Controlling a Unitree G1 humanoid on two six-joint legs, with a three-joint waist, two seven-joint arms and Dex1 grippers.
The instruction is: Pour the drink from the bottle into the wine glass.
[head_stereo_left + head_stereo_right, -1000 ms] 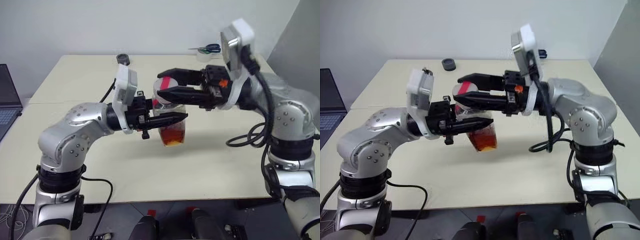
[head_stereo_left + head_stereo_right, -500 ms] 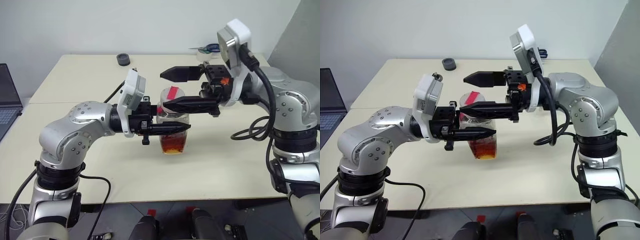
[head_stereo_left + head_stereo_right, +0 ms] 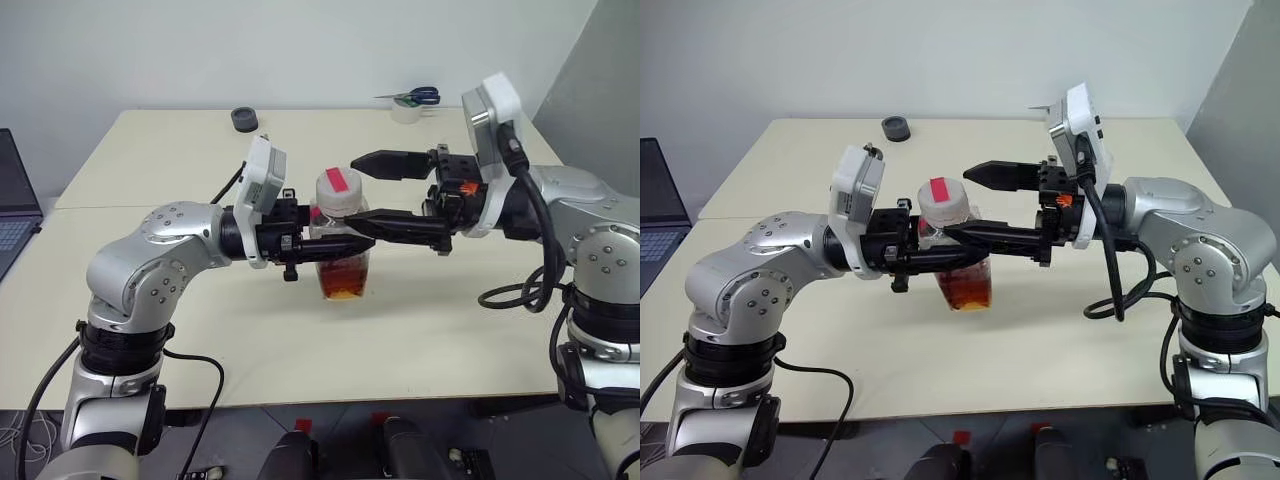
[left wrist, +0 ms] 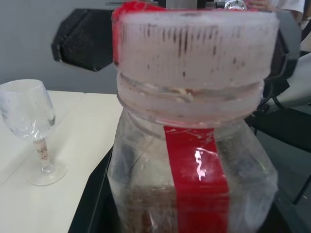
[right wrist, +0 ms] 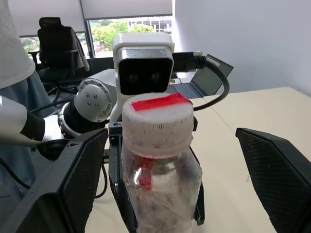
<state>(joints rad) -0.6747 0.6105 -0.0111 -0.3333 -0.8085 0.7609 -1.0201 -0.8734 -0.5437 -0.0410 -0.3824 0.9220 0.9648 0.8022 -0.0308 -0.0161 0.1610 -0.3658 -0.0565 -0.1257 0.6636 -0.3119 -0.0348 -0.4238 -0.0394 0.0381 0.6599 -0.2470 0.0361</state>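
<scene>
Uncapping looks to be the step in hand: the bottle (image 3: 340, 240) is held upright above the surface (image 3: 200, 150) with its cap (image 3: 339, 190) on, so no pouring can begin yet. The left end effector (image 3: 345, 247) is clamped tight on the bottle's body, just above the drink (image 3: 344, 280), which fills only the lower part. The right end effector (image 3: 365, 190) stands wide open, one finger on either side of the cap and touching neither side.

Judging by this, the next move calls for the right fingers to close squarely on the cap and twist it off while the left keeps the bottle from turning. The cap is wide and ribbed, so a centred grip matters.

Both arms reach inward from opposite sides, forearms roughly level, end effectors pointing toward each other. The wine glass (image 4: 34, 131) stands empty on the surface, seen from the left wrist, well apart from the bottle.
</scene>
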